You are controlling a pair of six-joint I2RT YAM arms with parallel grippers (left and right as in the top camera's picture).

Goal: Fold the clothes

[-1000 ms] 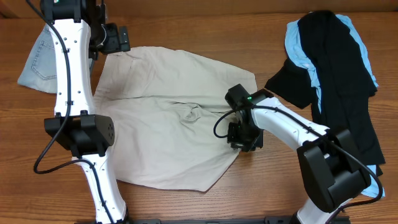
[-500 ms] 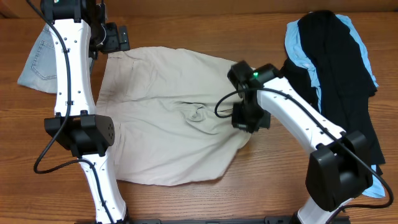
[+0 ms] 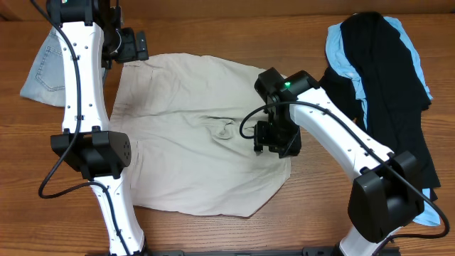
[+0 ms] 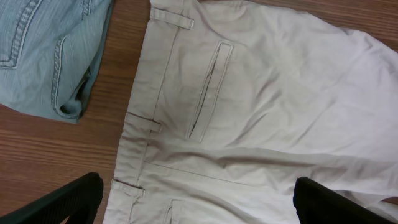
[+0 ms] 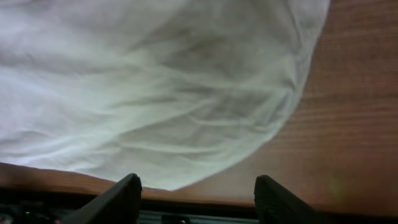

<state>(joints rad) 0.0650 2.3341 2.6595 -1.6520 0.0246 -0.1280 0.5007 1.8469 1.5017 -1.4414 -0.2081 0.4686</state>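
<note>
Wood-grain table [image 3: 213, 35] filled the overhead view, and most of its middle was covered by the beige trousers [image 3: 178, 149], which lay spread flat with some creases near their centre. At the right edge you had a heap of black and light-blue clothes [image 3: 387, 78], apart from the trousers. A pair of pale jeans [image 3: 39, 71] lay at the far left corner, just beside the trousers' waistband with a strip of bare wood between them. Your left arm [image 3: 82, 92] reached up along the left side, and your right arm [image 3: 334, 142] stretched from the lower right across to the trousers' right edge. Your left gripper [image 4: 196, 182] hung over the waistband end with its fingers spread wide and nothing between them; its camera showed a slit pocket [image 4: 208, 93] and a belt loop [image 4: 142, 121] below. Your right gripper [image 5: 198, 180] was likewise released, fingers apart above the rounded edge of the beige cloth where it met the bare wood, gripping nothing.
</note>
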